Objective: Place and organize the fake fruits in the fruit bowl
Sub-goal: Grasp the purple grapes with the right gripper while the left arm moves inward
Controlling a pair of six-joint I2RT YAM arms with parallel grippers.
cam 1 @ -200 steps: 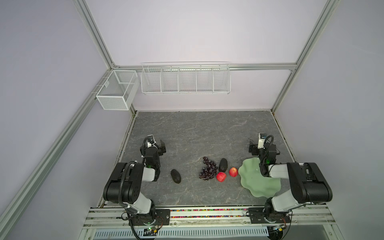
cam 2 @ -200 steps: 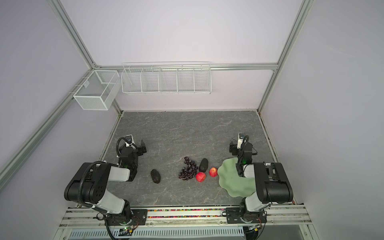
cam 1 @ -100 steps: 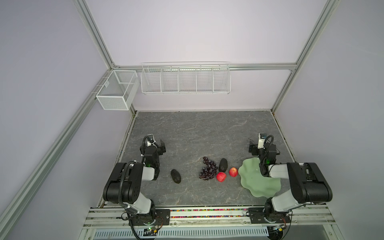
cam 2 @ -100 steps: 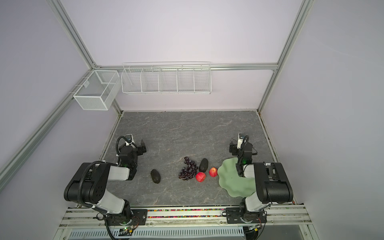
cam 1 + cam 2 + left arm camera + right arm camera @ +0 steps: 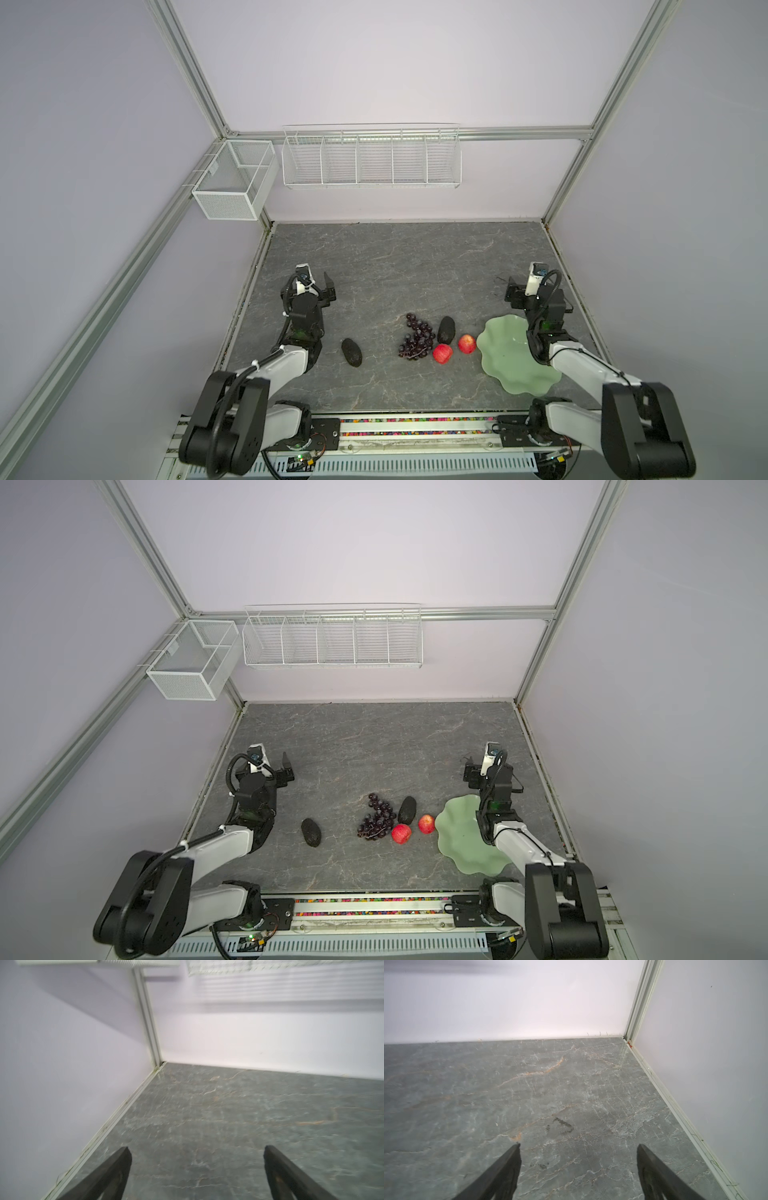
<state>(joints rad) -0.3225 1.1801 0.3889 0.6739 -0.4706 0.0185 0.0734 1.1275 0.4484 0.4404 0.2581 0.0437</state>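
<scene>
Five fake fruits [image 5: 417, 343] lie on the grey marbled desk [image 5: 374, 266], left of the pale-green scalloped fruit bowl [image 5: 505, 353]. Left claw [image 5: 195, 1151] and right claw [image 5: 578, 1147] gape wide, empty. Best to straddle the rim-side small red apple [image 5: 467, 343] from above, closing gently.

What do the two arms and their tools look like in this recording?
The left arm and right arm match: white links, bulky black joints, black cable loops by the wrists. The left tool and right tool each have two dark, tapered fingers.
</scene>
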